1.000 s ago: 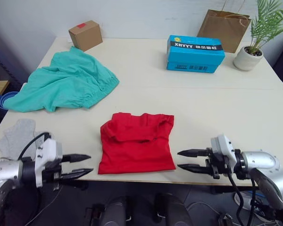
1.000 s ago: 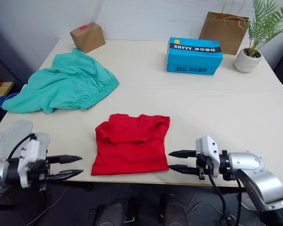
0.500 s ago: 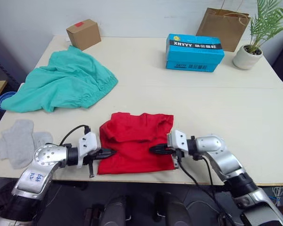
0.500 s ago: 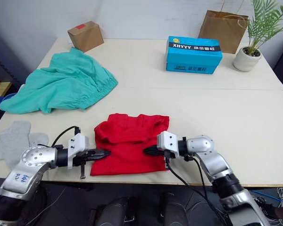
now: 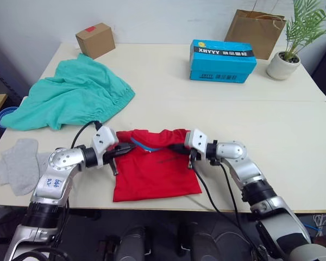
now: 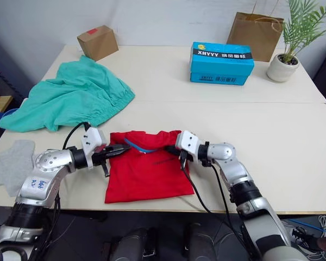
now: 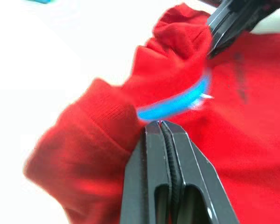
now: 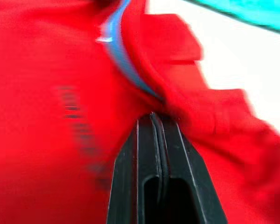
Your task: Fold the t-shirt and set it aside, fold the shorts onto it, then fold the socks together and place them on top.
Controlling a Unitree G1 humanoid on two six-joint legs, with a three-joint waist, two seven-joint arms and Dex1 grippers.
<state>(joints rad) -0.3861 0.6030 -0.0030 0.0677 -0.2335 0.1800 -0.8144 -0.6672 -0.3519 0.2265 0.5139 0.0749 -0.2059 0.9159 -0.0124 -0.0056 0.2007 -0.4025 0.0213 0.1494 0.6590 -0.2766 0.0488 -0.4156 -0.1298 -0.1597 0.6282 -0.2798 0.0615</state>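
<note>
**Two pincers clamp a red t-shirt by its collar edge**

The left gripper [image 5: 126,150] is closed on the t-shirt [image 5: 157,173], its two black fingers pressed together with red cloth nipped at their tips just beside the blue neckband [image 7: 177,103]. The right gripper [image 5: 178,148] is likewise clamped on the t-shirt, fingers together on a fold of red fabric next to the same blue band. The two grippers face each other across the garment's far edge, one at each end of the collar, the left at the robot's left and the right at its right.

The t-shirt lies near the front edge of the cream table [image 5: 282,136], its lower part flat on the surface and its far edge bunched where the grippers hold it. The blue inner neckband is turned out and shows as a curved strip between the two grippers, and a small dark print sits just below it on the chest.

The shorts [image 5: 70,97] lie crumpled well apart on the far left of the table, gathered waistband toward the middle. The socks [image 5: 20,164] rest at the table's front-left corner, near the left arm. Along the back stand a small cardboard box [image 5: 94,39], a blue box [image 5: 223,54], a brown paper bag [image 5: 262,25] and a potted plant [image 5: 290,46].
</note>
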